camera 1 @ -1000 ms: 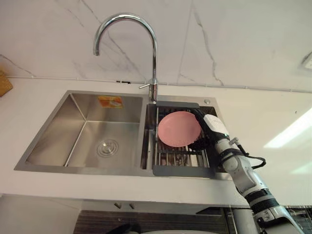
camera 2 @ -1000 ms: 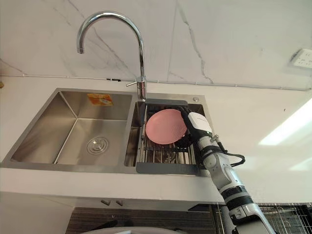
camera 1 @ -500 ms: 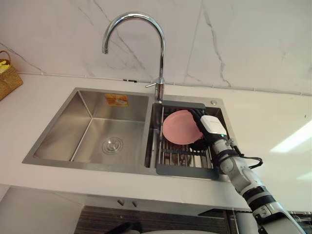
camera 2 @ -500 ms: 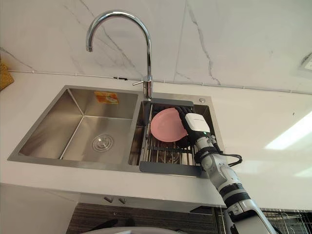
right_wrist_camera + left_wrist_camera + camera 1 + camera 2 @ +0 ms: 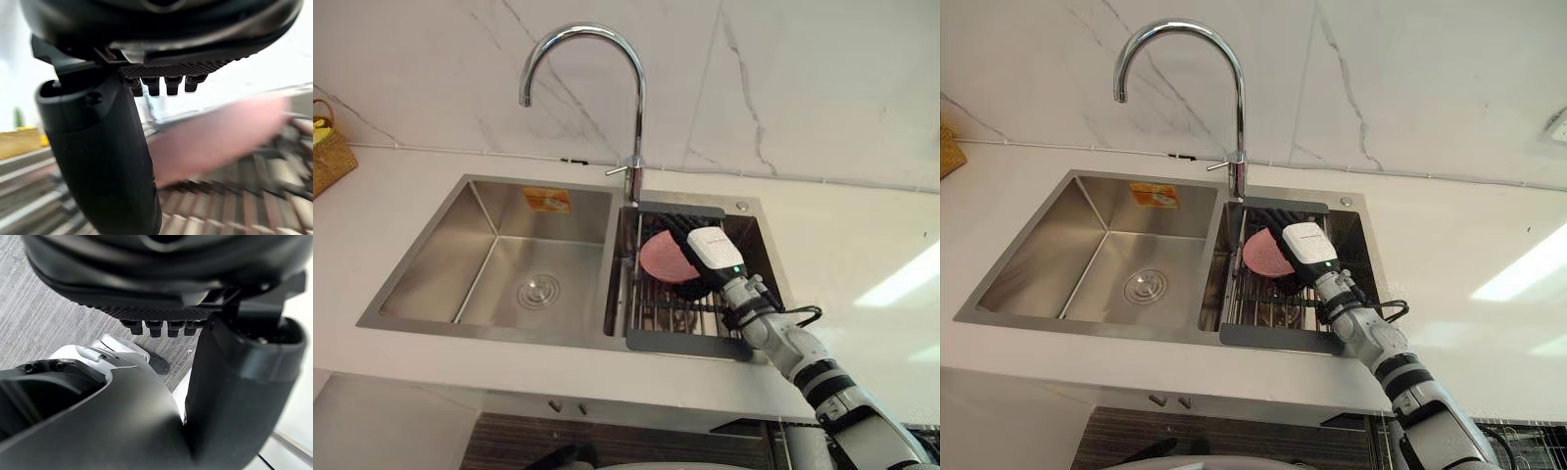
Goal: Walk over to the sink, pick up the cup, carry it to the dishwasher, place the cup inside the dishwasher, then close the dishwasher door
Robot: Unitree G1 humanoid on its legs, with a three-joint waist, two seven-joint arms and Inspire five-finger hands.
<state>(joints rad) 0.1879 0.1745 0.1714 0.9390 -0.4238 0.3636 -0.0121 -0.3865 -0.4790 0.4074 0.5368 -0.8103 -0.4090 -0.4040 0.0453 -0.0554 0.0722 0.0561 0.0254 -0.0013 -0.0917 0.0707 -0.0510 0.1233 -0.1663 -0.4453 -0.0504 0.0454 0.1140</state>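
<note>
In the right half of the frame, the right hand (image 5: 710, 249) is reaching in from the lower right and hovering over a dark grey drying rack (image 5: 680, 344) that is sitting in the smaller right basin of the steel sink (image 5: 440, 264). A pink round dish (image 5: 658, 260), looking like a disc rather than a cup from above, is lying on the rack's bars. The hand is covering its right part. In the right wrist view the fingers (image 5: 161, 84) are showing as uncurled and the thumb is standing apart, with the pink shape beyond them and nothing clasped. A curved chrome faucet (image 5: 632, 98) is rising behind the divider between the basins. A woven basket (image 5: 327, 157) is sitting at the left edge on the white counter (image 5: 862, 245). The left hand (image 5: 234, 396) is hanging over grey floor (image 5: 29, 333), fingers relaxed, holding nothing.
</note>
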